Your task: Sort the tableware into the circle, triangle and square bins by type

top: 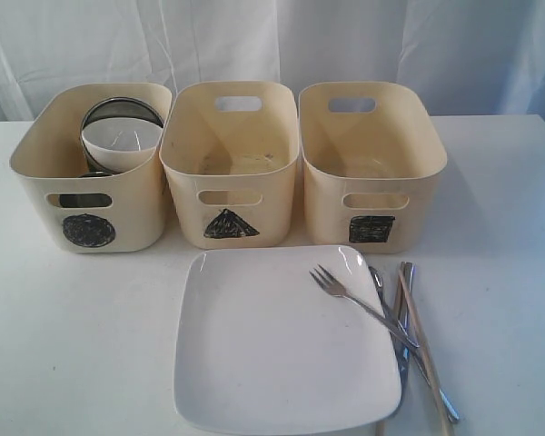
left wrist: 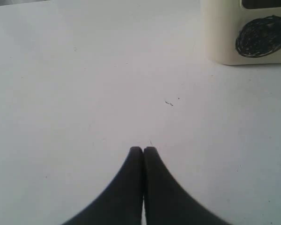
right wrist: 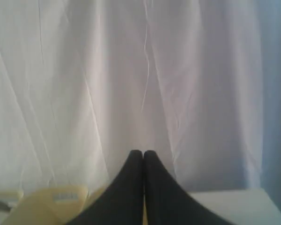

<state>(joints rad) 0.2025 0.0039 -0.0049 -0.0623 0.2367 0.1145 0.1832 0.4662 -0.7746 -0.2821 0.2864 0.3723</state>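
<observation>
Three cream bins stand in a row: the circle bin (top: 91, 168) on the left, the triangle bin (top: 230, 163) in the middle, the square bin (top: 371, 163) on the right. Inside the circle bin a small white bowl (top: 121, 143) rests in front of a steel bowl (top: 123, 111). A large square white plate (top: 282, 341) lies in front of the bins. A steel fork (top: 341, 291) rests on the plate's right edge, beside more steel cutlery (top: 401, 313) and wooden chopsticks (top: 425, 350). My left gripper (left wrist: 143, 149) is shut over bare table near the circle bin (left wrist: 253, 33). My right gripper (right wrist: 143, 152) is shut, facing the curtain.
A white curtain (top: 272, 41) hangs behind the white table (top: 73, 345). Neither arm shows in the exterior view. A bin rim (right wrist: 51, 201) appears low in the right wrist view.
</observation>
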